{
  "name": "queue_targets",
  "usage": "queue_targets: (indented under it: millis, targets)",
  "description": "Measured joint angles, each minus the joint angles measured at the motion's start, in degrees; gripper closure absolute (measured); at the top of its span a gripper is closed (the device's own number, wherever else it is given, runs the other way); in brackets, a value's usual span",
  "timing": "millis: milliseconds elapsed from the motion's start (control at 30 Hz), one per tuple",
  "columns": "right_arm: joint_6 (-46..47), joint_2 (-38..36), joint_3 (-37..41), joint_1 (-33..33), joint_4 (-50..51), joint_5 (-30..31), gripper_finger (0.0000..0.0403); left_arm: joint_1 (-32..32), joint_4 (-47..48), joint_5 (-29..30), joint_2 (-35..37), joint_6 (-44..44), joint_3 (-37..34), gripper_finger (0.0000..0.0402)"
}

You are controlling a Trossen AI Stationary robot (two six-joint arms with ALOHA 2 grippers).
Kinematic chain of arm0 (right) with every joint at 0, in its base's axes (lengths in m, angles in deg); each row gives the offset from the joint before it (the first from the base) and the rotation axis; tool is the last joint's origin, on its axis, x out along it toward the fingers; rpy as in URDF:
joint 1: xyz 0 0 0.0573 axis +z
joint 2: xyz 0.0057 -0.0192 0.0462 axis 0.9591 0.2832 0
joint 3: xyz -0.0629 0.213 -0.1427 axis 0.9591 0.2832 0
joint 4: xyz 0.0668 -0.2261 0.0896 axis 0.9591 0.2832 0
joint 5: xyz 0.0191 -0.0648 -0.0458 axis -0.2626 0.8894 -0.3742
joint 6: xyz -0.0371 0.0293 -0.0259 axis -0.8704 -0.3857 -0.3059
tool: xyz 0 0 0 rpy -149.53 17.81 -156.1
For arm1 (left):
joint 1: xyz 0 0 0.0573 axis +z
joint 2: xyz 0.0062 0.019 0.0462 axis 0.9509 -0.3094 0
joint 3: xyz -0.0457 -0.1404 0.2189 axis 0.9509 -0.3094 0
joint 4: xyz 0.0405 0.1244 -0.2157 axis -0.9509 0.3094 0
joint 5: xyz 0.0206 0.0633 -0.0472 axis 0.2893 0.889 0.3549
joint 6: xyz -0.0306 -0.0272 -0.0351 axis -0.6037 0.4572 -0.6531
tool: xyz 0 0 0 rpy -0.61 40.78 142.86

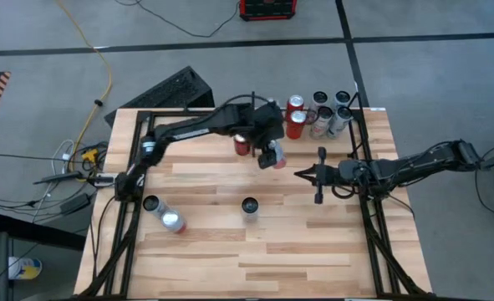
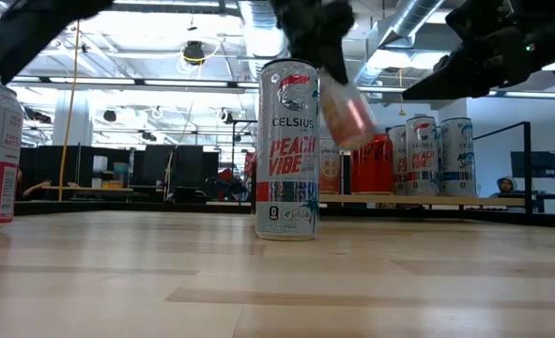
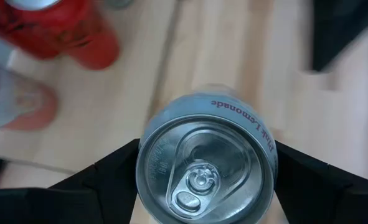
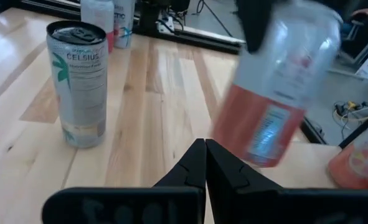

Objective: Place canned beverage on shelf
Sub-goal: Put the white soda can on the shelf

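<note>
A slim silver and pink can [image 3: 205, 162] marked "Pink Lemonade" hangs above the wooden shelf surface [image 1: 255, 251], with my left gripper [image 1: 272, 152] shut on it. It also shows tilted in the right wrist view [image 4: 277, 81] and in the low view [image 2: 347, 113]. A red can [image 1: 242, 144] stands just to its left. A cluster of cans [image 1: 322, 113] stands on its bases at the far right corner. My right gripper [image 1: 301, 174] is shut on nothing, level, pointing toward the table's left, just right of the held can. My left gripper pinches the can between its two fingers [image 3: 109, 183], one on each side of the wall just under the top rim [image 3: 147, 149]. The fingers slant down from the table's left and far side. The can hangs clear of the wood, tilted, with its top toward the wrist.
A Celsius can [image 1: 249, 205] stands at the middle of the wood, and two more cans [image 1: 150, 203] [image 1: 173, 221] stand near the left. Black rails [image 1: 365, 167] frame the surface on both sides. Bare planks [image 1: 297, 267] stretch across the near half.
</note>
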Motion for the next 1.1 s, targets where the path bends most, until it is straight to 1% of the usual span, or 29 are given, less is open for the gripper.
queue_targets:
  millis: [67,167,267,533,867,1000,1100]
  targets:
    - [0.7,-0.5,0.0,0.0,0.8,0.0,0.0375,1.0,1.6,1.5,-2.8,1.0,2.5,0.0113]
    - [1.1,-0.6,0.0,0.0,1.7,1.2,0.0375,2.4,-1.3,2.6,-3.5,2.4,0.6,0.0113]
    - [1.5,0.0,0.0,0.0,1.6,2.6,0.0375,4.1,-1.9,2.9,-4.2,3.0,0.6,0.0113]
    - [2.0,0.7,0.0,0.0,1.4,2.8,0.0375,7.8,-2.6,3.2,-4.3,4.5,0.4,0.0113]
    - [2.6,0.7,0.0,0.0,1.4,2.7,0.0375,8.8,-2.6,2.6,-6.1,6.2,0.2,0.0113]
    - [2.6,0.7,0.0,0.0,1.4,2.7,0.0375,8.8,-2.7,4.1,-6.1,6.9,0.2,0.0109]
    - [2.6,0.7,0.0,0.0,1.4,2.6,0.0375,8.8,-3.1,4.2,-6.1,7.1,0.2,0.0102]
